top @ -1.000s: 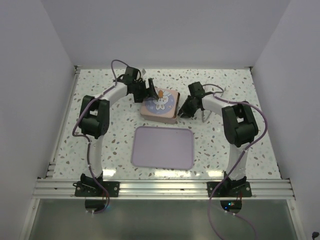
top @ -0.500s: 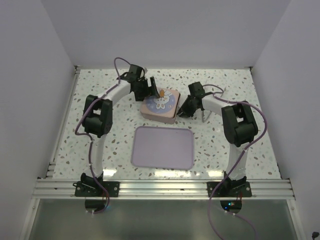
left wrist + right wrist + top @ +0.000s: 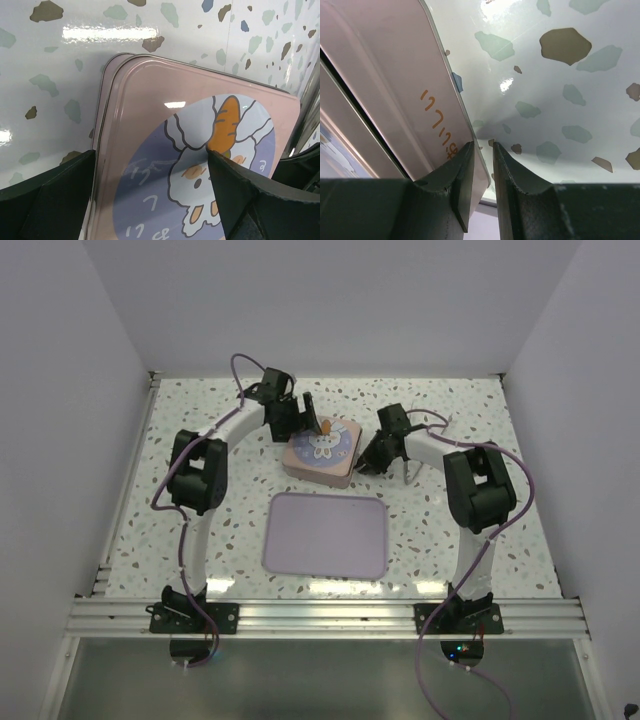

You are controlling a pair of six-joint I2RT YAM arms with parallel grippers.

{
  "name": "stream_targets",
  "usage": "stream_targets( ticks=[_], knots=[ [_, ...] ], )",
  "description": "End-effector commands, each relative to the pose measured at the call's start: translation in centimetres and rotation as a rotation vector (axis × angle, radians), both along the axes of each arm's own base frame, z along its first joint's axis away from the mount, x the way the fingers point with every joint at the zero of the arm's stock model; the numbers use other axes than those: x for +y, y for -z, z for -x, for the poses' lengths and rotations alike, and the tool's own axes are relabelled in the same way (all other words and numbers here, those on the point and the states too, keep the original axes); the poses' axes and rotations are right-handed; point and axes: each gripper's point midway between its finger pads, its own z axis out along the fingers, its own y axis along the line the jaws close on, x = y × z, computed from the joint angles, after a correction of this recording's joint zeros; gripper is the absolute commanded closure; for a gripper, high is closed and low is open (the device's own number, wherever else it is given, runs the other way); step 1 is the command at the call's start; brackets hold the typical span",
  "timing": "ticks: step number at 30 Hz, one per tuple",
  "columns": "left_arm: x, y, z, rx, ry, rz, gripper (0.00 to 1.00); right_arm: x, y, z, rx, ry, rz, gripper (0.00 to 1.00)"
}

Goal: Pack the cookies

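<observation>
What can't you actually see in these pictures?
- The cookies: none show in any view; the pink tin has its lid on, hiding whatever is inside.
- Left gripper: open over the lid, but its finger bases are cut off by the bottom edge of the left wrist view.
- Right gripper: its fingers are nearly together beside the tin's wall; whether they touch it is unclear.
- From the top view, both grippers show, but not whether the right one touches the tin.

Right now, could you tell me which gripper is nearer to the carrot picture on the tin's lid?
Left. The left gripper hangs over the tin's far edge, right by the carrot picture. The right gripper sits low against the tin's right side wall, farther away.
</observation>
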Motion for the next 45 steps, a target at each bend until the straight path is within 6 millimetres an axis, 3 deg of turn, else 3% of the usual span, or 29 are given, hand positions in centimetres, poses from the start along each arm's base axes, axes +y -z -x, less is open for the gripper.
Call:
stream_targets(
  ticks=[1,15,26,37,45],
  knots=[
    [-5.0,-2.8,1.7,0.028,0.061,0.135,0.04,2.9,-2.1,-1.2,-0.065,-0.035,-0.121,0.73],
    [-7.3,-4.2,2.3,0.025,0.122,0.198,0.00,3.6,-2.8,-1.7,-0.081,-0.049,-0.152,0.73],
    [-7.7,0.7,4.9,0.155,0.170,0.296,0.00,4.3,-5.1,-3.0,-0.149,-0.067,-0.204,0.72],
    [-7.6,-2.2,4.2,0.110,0.176,0.319,0.00,3.5,-4.9,-4.5,-0.167,-0.032,-0.215,0.71],
    [-6.3,-1.9,3.9,0.116,0.155,0.167,0.00,4.3,-4.9,-5.8,-0.181,-0.013,-0.247,0.72]
  ],
)
